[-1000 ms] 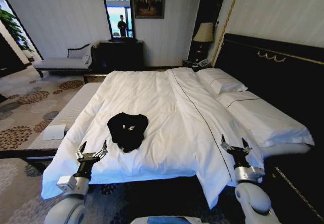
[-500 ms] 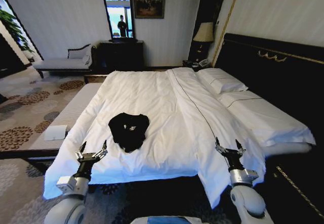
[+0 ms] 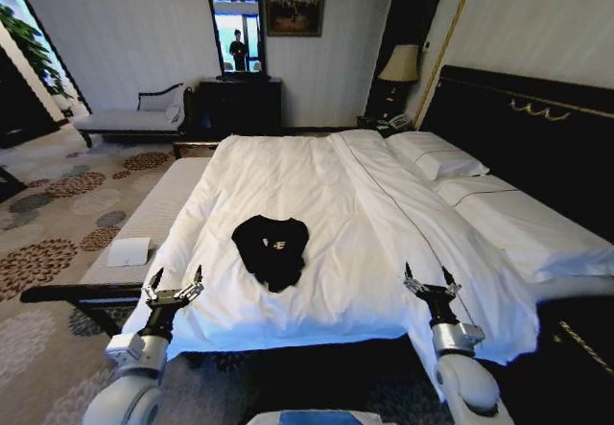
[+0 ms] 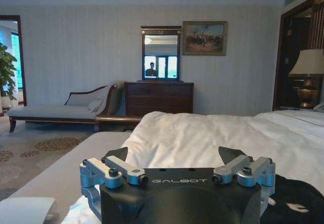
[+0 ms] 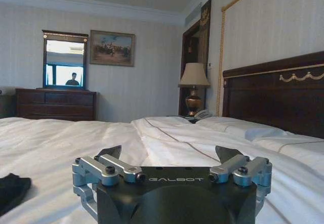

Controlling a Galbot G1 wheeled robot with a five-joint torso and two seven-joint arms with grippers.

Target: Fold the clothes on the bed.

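Note:
A black T-shirt [image 3: 271,247] with small white lettering lies crumpled on the white duvet of the bed [image 3: 317,185], near the bed's front edge. My left gripper [image 3: 174,281] hovers open at the front left corner of the bed, left of the shirt and apart from it. Open too, my right gripper [image 3: 429,281] sits over the duvet's front right part, well right of the shirt. The left wrist view catches the shirt [image 4: 298,201] past the open left gripper [image 4: 174,155]. Beyond the open right gripper [image 5: 169,155], the right wrist view has the shirt [image 5: 12,188] at its edge.
A dark headboard [image 3: 537,128] and white pillows [image 3: 441,161] line the bed's right side. A padded bench [image 3: 158,209] with a white folded item [image 3: 128,250] runs along the left. Dresser with mirror [image 3: 240,104], grey chaise [image 3: 134,118] and lamp [image 3: 401,65] stand behind. Patterned carpet spreads left.
The whole head view has shifted, so bed and shirt sit further right in frame. My right gripper has come inward and slightly lower. The left gripper keeps its place.

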